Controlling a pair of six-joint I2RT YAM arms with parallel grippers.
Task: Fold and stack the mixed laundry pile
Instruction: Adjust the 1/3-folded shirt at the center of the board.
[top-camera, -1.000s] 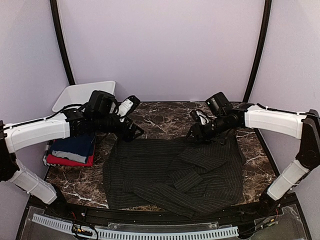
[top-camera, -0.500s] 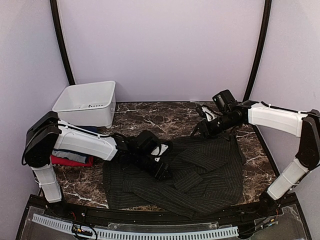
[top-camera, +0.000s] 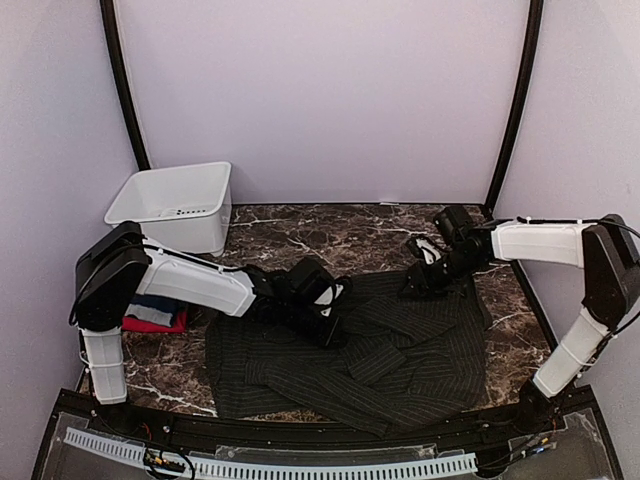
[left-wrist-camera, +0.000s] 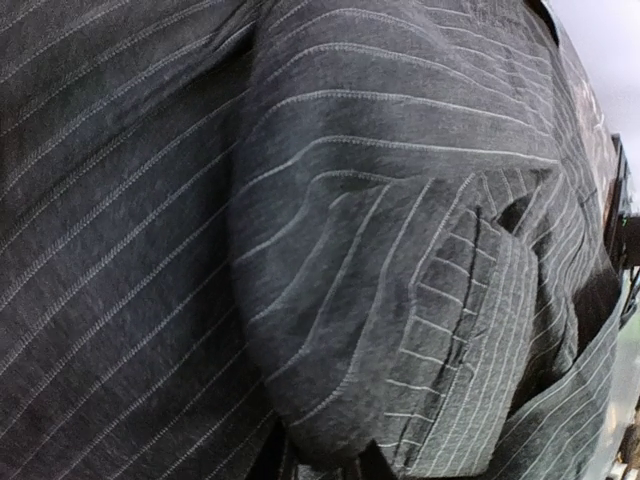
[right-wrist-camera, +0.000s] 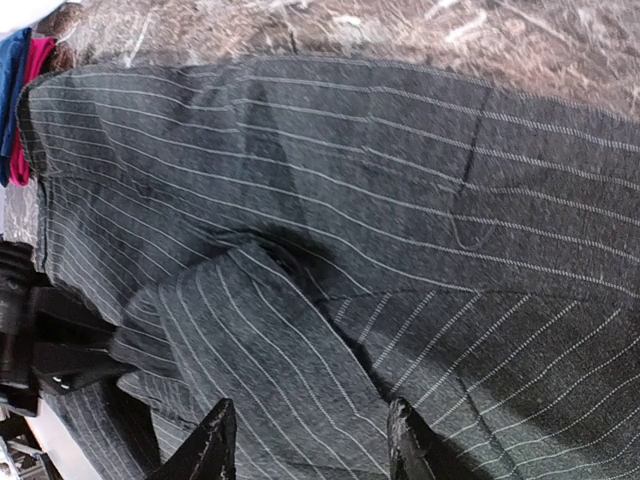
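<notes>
Lying spread on the worktop (top-camera: 330, 235), the pinstriped shirt (top-camera: 420, 350) carries the left gripper (top-camera: 328, 322), jaws impossible to tell; the right gripper (right-wrist-camera: 305, 445) sits at its far edge, jaws parted.

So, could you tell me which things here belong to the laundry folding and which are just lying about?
Belongs to the job:
- pinstriped shirt, spread out on the table
- folded T-shirts, stacked at the table's left edge

Just lying about:
- white bin, at the back left corner
</notes>
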